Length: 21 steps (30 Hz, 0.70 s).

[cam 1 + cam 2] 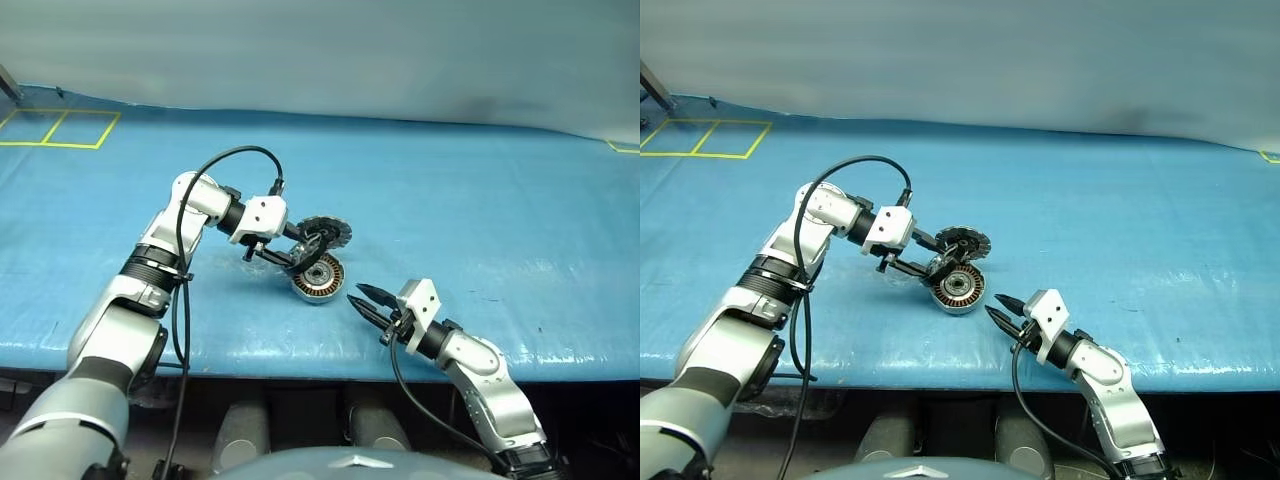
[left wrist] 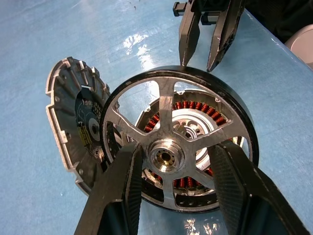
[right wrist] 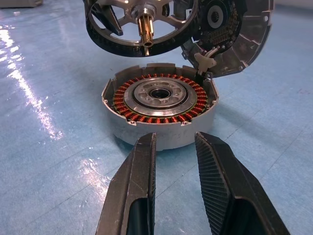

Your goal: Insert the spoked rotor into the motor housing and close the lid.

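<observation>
A glossy blue sheet covers the desk (image 1: 480,220), with yellow tape squares (image 1: 60,128) at its far left corner and a pale wall behind.

Our left hand (image 2: 171,161) pinches the spoked rotor (image 2: 168,129) by its hub: in the left wrist view one black finger (image 2: 122,191) lies on each side of the silver centre, across the spokes. The rotor is a dark ring with silver spokes and a brass-coloured shaft pointing down. It hangs in the air just above the motor housing (image 3: 159,105), not yet seated, and sits a little off to one side of the housing's centre as the right wrist view shows it.

The housing rests flat on the desk near its front edge, its copper-orange windings and silver hub open to view. The lid (image 3: 234,36) stands tilted up from the housing's far rim, joined there, its dark inner face turned toward the rotor.

Our right hand (image 1: 368,303) hovers low over the desk just in front of the housing, pointing at it. Its fingers (image 3: 137,186) are slightly parted with a narrow gap between them, and they hold nothing and touch nothing.
</observation>
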Each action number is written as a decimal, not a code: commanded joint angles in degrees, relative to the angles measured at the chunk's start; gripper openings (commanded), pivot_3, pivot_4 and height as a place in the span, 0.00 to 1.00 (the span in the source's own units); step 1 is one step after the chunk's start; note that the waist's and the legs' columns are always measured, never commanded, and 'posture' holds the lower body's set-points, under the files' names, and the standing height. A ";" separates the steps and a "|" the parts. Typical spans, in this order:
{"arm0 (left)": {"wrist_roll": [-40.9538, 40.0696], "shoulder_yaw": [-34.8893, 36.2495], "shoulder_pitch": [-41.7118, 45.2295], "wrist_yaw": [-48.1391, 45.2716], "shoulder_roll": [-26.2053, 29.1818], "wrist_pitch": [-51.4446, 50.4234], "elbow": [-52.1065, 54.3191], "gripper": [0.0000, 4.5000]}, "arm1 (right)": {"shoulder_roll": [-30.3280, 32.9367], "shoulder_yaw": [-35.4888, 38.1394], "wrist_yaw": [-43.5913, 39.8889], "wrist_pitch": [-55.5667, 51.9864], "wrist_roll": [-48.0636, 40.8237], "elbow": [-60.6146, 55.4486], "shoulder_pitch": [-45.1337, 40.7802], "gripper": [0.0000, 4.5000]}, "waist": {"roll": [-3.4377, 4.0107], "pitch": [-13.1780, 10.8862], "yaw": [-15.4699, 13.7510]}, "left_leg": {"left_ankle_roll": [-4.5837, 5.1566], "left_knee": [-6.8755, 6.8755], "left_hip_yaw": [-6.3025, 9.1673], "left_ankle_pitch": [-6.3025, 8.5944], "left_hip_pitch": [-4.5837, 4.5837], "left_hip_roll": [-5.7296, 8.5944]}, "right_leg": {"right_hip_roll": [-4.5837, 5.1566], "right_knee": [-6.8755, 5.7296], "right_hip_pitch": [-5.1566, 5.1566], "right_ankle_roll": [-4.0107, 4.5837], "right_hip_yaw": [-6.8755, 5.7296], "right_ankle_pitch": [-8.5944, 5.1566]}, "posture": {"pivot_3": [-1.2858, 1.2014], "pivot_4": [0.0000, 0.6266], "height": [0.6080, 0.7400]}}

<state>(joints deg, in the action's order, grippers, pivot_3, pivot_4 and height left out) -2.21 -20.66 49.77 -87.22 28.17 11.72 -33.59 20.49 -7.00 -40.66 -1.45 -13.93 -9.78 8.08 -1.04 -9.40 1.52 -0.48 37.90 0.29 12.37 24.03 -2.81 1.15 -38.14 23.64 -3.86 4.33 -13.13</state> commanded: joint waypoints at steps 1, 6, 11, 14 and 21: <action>0.30 0.47 1.58 -0.10 -0.50 1.18 -0.23 0.40 | -0.26 0.48 0.46 1.50 -0.18 -1.12 0.12 0.30 | 0.00 0.00 0.02 | 0.00 0.00 0.00 0.00 0.00 0.00 | 0.00 0.00 0.01 0.00 0.00 0.00 | 0.52 0.24 1.00; 1.23 0.00 1.68 -0.11 -0.88 2.30 -1.08 0.40 | -0.18 0.58 0.99 1.67 -0.09 -1.19 0.26 0.30 | 0.00 0.00 0.02 | 0.00 0.00 0.00 0.00 0.00 0.00 | 0.00 0.00 0.00 0.00 0.00 0.00 | 0.52 0.24 1.00; 2.30 -0.08 2.01 0.03 -1.40 3.63 -2.57 0.40 | -0.19 0.58 1.34 1.82 0.08 -1.06 0.19 0.30 | 0.00 0.00 0.01 | 0.00 0.00 0.00 0.00 0.00 0.00 | 0.00 0.00 0.00 0.00 0.00 0.00 | 0.52 0.24 1.00; 2.75 -0.32 2.00 0.11 -1.60 4.36 -3.10 0.40 | -0.23 0.53 1.43 1.89 0.15 -0.96 0.12 0.30 | 0.00 0.00 0.01 | 0.00 -0.01 0.00 0.00 0.00 0.00 | 0.00 0.01 0.00 0.00 0.00 0.00 | 0.52 0.24 1.00; 3.27 -0.42 2.46 0.66 -2.20 5.43 -4.37 0.40 | -0.29 0.41 1.71 2.08 0.24 -0.85 0.14 0.30 | 0.00 0.00 0.02 | 0.00 -0.01 0.00 0.00 0.00 0.00 | 0.00 0.01 0.00 0.00 0.00 0.00 | 0.52 0.24 1.00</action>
<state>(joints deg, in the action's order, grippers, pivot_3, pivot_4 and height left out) 1.03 -21.34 50.59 -86.72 26.02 16.00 -37.94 20.32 -6.97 -38.89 -0.62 -13.63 -9.71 8.26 -1.04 -9.40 1.54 -0.48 37.90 0.29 12.37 24.04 -2.80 1.15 -38.13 23.64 -3.86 4.33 -13.13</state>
